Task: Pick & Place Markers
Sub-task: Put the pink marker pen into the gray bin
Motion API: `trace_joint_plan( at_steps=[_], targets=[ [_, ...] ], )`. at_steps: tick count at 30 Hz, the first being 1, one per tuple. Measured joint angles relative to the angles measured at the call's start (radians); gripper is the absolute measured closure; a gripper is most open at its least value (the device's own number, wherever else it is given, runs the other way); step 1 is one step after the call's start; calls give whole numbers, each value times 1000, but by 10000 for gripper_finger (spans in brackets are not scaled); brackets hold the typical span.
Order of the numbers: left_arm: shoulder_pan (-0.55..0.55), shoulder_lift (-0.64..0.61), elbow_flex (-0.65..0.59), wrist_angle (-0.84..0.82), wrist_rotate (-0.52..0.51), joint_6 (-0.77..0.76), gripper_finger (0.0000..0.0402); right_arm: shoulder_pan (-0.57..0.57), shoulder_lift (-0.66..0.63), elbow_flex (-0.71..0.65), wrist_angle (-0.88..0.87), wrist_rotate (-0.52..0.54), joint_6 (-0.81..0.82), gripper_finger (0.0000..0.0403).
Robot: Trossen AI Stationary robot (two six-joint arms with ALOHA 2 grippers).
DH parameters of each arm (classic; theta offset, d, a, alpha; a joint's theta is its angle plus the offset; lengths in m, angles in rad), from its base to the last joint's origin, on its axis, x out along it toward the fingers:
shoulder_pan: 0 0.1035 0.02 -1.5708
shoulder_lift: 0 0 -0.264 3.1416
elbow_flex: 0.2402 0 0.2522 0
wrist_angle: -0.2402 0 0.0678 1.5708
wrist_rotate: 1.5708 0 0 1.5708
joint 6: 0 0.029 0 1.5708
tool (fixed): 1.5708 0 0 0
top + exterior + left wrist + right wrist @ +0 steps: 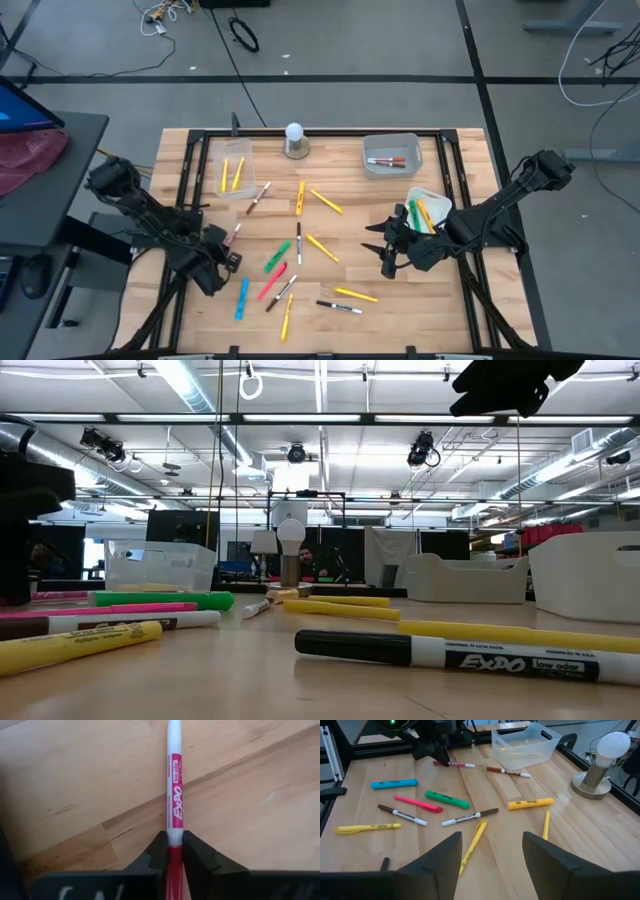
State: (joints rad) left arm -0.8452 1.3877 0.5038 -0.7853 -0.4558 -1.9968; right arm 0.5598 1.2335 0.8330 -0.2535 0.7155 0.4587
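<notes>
Red marker [174,795]: long axis vertical in the left wrist view, cap end clamped by left gripper [174,854].
Right gripper [492,851]: fingers spread, nothing held.
Clear bin [215,180], upper left: two yellow markers [231,174].
Grey bin [373,148], upper right: two markers.

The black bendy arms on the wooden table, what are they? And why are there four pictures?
They are two robot arms. Each ends in a pinching tool with two fingers. One picture looks down from above, one looks across from table height, and two come from little cameras on the arms' wrists. Many thin capped markers lie scattered on the light wooden table: yellow, green, pink, blue. There are also a clear plastic bin, a grey bin, a white tray and a white round-topped knob. The left tool has pinched a red-and-white marker that lies on the wood. The right tool hangs open above the table, holding nothing.
</notes>
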Motion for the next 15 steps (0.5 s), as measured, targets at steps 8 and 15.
trace_joint_plan(
  at_steps=[8, 15],
  targets=[
    [10, 4, 150, -61, -279, 184, 361, -53, 48, 0, 29, -3, 42, 192],
    [118, 2, 219, 329, -494, 782, 361, -157, 247, 0, 346, -156, -127, 192]
  ],
)
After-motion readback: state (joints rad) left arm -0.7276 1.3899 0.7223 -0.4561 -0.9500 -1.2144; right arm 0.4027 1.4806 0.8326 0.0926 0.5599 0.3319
